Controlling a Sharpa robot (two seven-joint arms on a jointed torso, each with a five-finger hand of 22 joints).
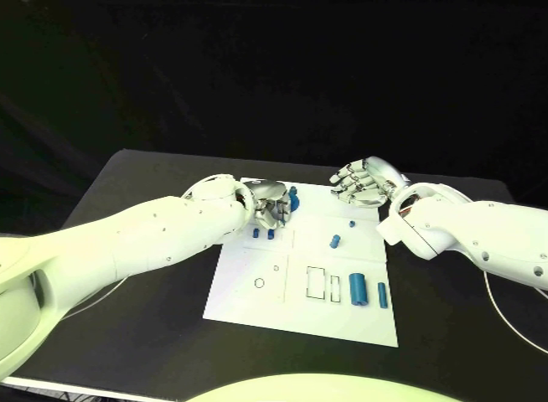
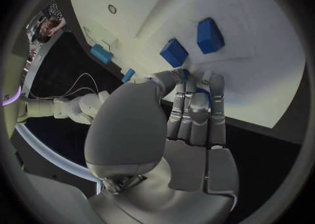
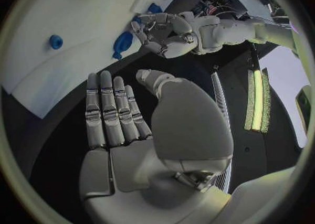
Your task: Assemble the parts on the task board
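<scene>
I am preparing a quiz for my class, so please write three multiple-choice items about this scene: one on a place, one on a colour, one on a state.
1. Where is the left hand?
A. At the task board's far end
B. At the board's near edge
C. Off the table

2. What colour are the parts?
A. Red
B. Yellow
C. Blue

3. How is the right hand?
A. Holding a cylinder
B. Open, holding nothing
C. Pressing on the board

Answers:
1 A: the left hand is over the far end of the task board.
2 C: the parts, such as the large cylinder, are blue.
3 B: the right hand has its fingers extended and holds nothing.
</scene>
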